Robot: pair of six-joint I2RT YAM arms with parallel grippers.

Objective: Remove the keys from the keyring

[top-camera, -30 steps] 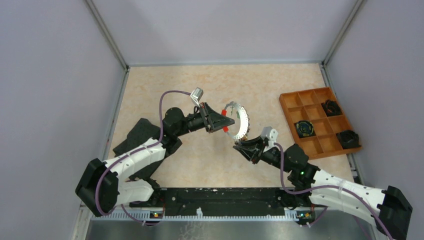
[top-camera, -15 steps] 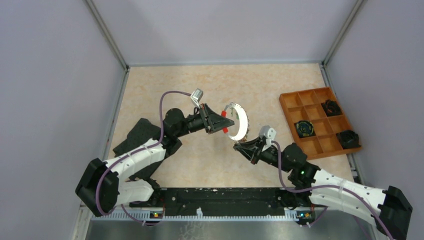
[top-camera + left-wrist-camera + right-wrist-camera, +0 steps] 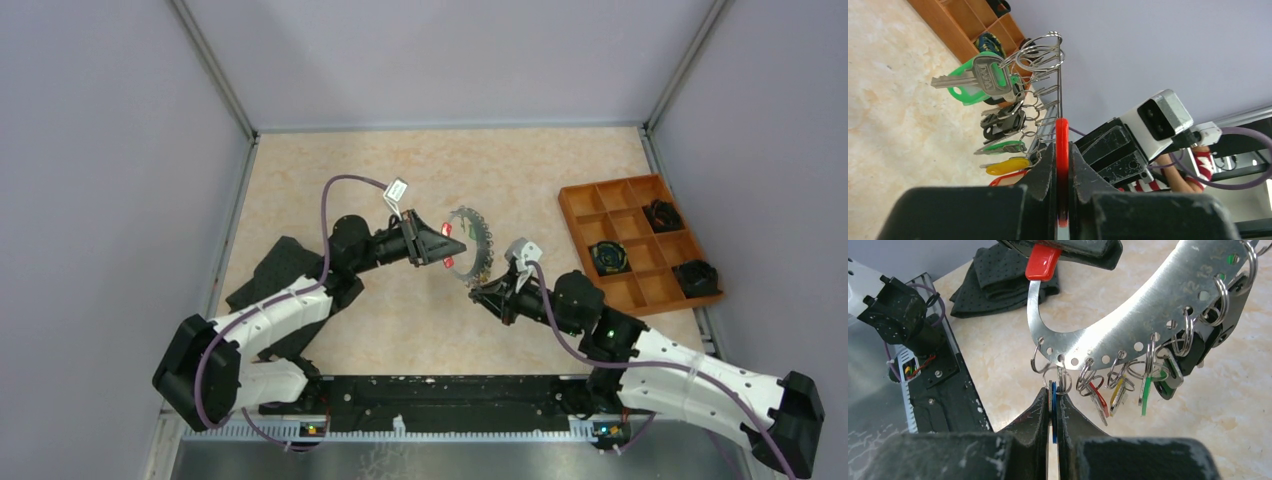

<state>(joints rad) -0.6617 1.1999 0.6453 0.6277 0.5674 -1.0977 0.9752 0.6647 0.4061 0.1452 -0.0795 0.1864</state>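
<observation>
The keyring (image 3: 470, 243), a flat grey metal arc with a red sleeve (image 3: 1042, 262), is held up over the table. My left gripper (image 3: 452, 245) is shut on the red sleeve (image 3: 1062, 145). Several keys hang from small rings along the arc: green (image 3: 1146, 390), yellow (image 3: 1118, 392), red (image 3: 1098, 397), black (image 3: 1193, 352). My right gripper (image 3: 1053, 400) is shut on a blue key (image 3: 1053, 412) hanging at the arc's near end, just below the keyring (image 3: 1148, 305). In the top view the right gripper (image 3: 478, 292) sits under the ring.
An orange compartment tray (image 3: 585, 205) stands at the right, with black coiled objects (image 3: 608, 258) in three cells. A black cloth (image 3: 285, 265) lies under the left arm. The black base rail (image 3: 933, 390) runs along the near edge.
The ring has tilted a little in the top view. My right arm has turned a little, its gripper staying in about the same place. The left gripper has kept its hold.
</observation>
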